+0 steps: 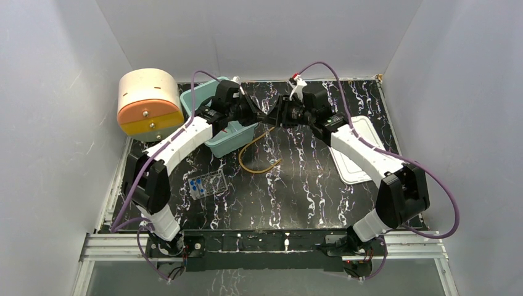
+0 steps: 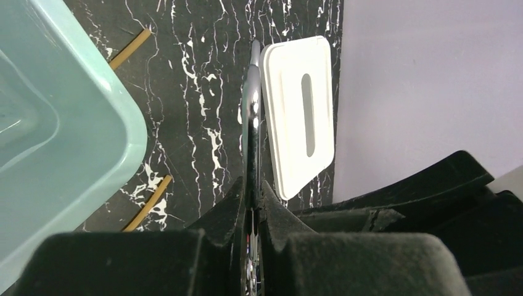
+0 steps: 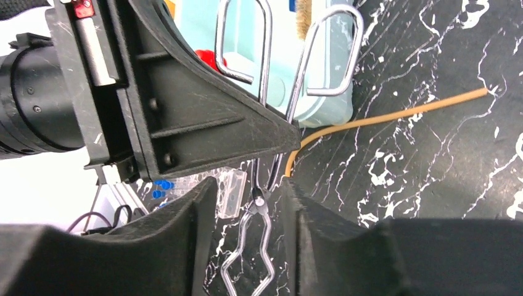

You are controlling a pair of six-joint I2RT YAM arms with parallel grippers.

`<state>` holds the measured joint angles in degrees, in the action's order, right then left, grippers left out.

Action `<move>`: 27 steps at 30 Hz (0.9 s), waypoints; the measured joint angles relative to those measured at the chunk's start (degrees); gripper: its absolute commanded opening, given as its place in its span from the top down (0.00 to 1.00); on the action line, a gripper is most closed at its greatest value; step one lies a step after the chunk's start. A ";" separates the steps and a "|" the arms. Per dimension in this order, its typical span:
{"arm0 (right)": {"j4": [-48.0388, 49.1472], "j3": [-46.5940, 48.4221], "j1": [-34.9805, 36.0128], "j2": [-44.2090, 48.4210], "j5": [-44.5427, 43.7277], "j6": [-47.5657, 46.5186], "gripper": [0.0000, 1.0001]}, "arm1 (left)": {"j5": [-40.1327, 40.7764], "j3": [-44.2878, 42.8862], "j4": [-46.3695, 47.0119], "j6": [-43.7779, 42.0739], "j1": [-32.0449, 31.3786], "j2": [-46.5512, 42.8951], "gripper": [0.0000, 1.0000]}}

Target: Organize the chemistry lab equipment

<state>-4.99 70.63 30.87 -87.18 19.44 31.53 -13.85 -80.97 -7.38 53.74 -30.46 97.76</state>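
Note:
The metal tongs (image 3: 256,203) hang in the air between my two grippers, over the mat beside the teal bin (image 1: 231,148). My left gripper (image 2: 253,191) is shut on the tongs (image 2: 251,123), seen edge-on there; it also shows in the top view (image 1: 264,116). My right gripper (image 3: 251,184) is open, its fingers (image 3: 203,234) on either side of the tongs' pivot and bent tips, apart from them; it meets the left one in the top view (image 1: 279,116). The amber tubing loop (image 1: 256,157) lies on the mat. The clear rack (image 1: 208,184) holds blue-capped vials. A red part (image 3: 210,60) shows in the bin.
The cream-and-orange drum (image 1: 148,102) stands at the back left beside the bin. A flat white lid (image 1: 358,148) lies on the mat at the right, under the right arm. Grey walls close in the back and both sides.

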 measured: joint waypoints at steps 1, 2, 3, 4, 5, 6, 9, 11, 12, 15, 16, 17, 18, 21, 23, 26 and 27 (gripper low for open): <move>0.22 0.35 0.00 0.02 0.02 -0.04 0.44 | 0.17 -0.42 -0.72 -0.44 0.11 0.00 1.00; 0.50 0.59 0.00 0.02 0.00 -0.15 0.43 | 0.33 -0.87 -1.14 -0.85 0.26 0.00 1.00; 0.68 0.76 0.00 0.04 0.00 -0.15 0.43 | 0.46 -1.42 -1.49 -1.29 0.55 -0.02 1.00; 0.79 0.83 0.00 0.15 -0.04 -0.15 0.42 | 0.57 -1.86 -1.75 -1.66 1.07 -0.11 1.00; 0.76 0.83 0.00 0.37 -0.17 -0.13 0.41 | 0.68 -2.23 -1.97 -1.99 1.81 -0.26 1.00; 0.76 0.83 0.00 0.63 -0.33 -0.11 0.40 | 0.81 -2.45 -2.12 -2.34 2.82 -0.50 1.00; 0.72 0.79 0.00 2.32 -1.33 -0.11 0.38 | 1.36 -2.82 -2.93 -3.10 6.54 -1.44 1.00; 0.68 0.63 0.00 4.11 -2.25 -0.15 0.38 | 1.86 -4.04 -3.98 -3.78 9.38 -1.57 1.00; 0.76 0.42 0.00 5.09 -2.75 -0.15 0.38 | 2.32 -4.76 -4.33 -4.24 10.60 -1.57 1.00; 0.42 -0.57 0.00 8.02 -3.91 -0.17 0.38 | 3.82 -7.08 -5.53 -5.77 13.62 -1.57 1.00; 0.39 -0.81 0.00 8.57 -4.33 -0.20 0.38 | 4.28 -7.85 -5.81 -6.32 14.21 -1.57 1.00; 0.37 -1.14 0.00 8.96 -4.57 -0.20 0.38 | 4.76 -8.76 -6.19 -6.97 14.69 -1.53 1.00; -0.02 -1.36 0.00 9.16 -4.85 -0.17 0.38 | 5.29 -9.77 -6.43 -7.74 15.04 -1.44 1.00; -1.03 -2.73 0.00 9.60 -5.66 -0.20 0.38 | 6.67 -11.93 -6.32 -9.86 15.43 -0.68 1.00; -2.08 -3.87 0.00 9.84 -6.14 -0.20 0.38 | 8.00 -13.14 -6.05 -11.69 15.80 0.70 1.00; -3.43 -4.70 0.00 10.12 -6.99 -0.20 0.38 | 9.60 -14.62 -6.25 -14.14 16.22 4.02 1.00; -3.89 -4.87 0.00 10.32 -7.26 -0.22 0.38 | 10.01 -15.04 -6.36 -14.97 16.39 5.35 1.00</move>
<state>-8.88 65.76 30.87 -76.86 12.19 31.31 -3.84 -96.01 -13.74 38.76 -14.06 103.11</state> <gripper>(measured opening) 0.620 0.036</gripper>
